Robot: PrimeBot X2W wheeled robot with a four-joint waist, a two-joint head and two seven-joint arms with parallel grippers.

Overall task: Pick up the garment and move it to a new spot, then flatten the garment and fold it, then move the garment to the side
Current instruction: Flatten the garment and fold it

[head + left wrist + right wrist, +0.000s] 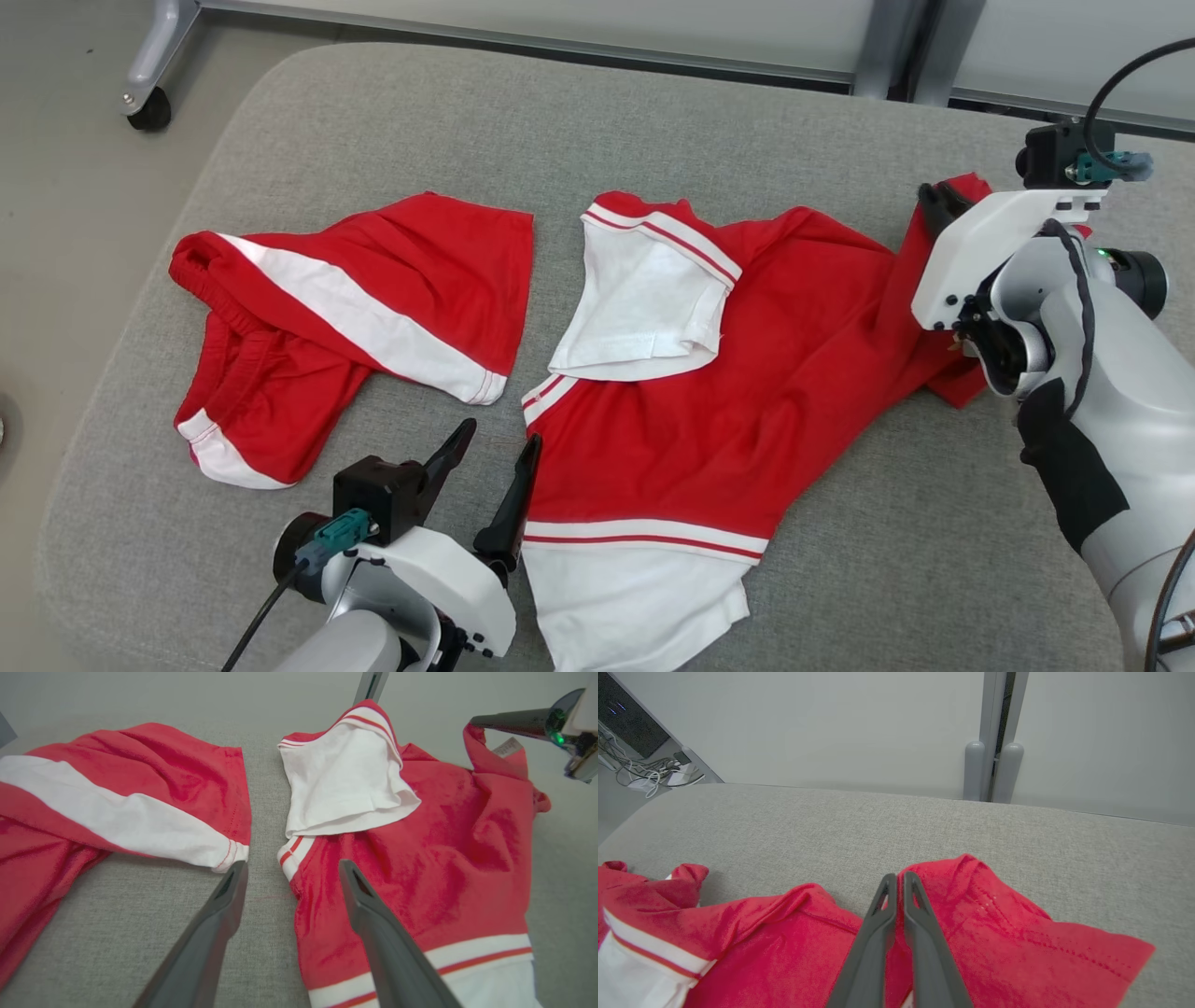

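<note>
Right tool (pixel 899 877) on shirt (pixel 709 411), label (pixel 507 746) alongside

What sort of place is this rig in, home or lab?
Probably a lab or office test space, not a home: plain partition panels on metal posts behind the grey fabric-covered table, a castor-wheeled frame leg on the floor, and loose cables in a corner.

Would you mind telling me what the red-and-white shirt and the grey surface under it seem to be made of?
Red-and-white shirt: soft matte knit, probably cotton or polyester; it creases limply. Grey surface: matte woven upholstery fabric, apparently; its weave shows.
</note>
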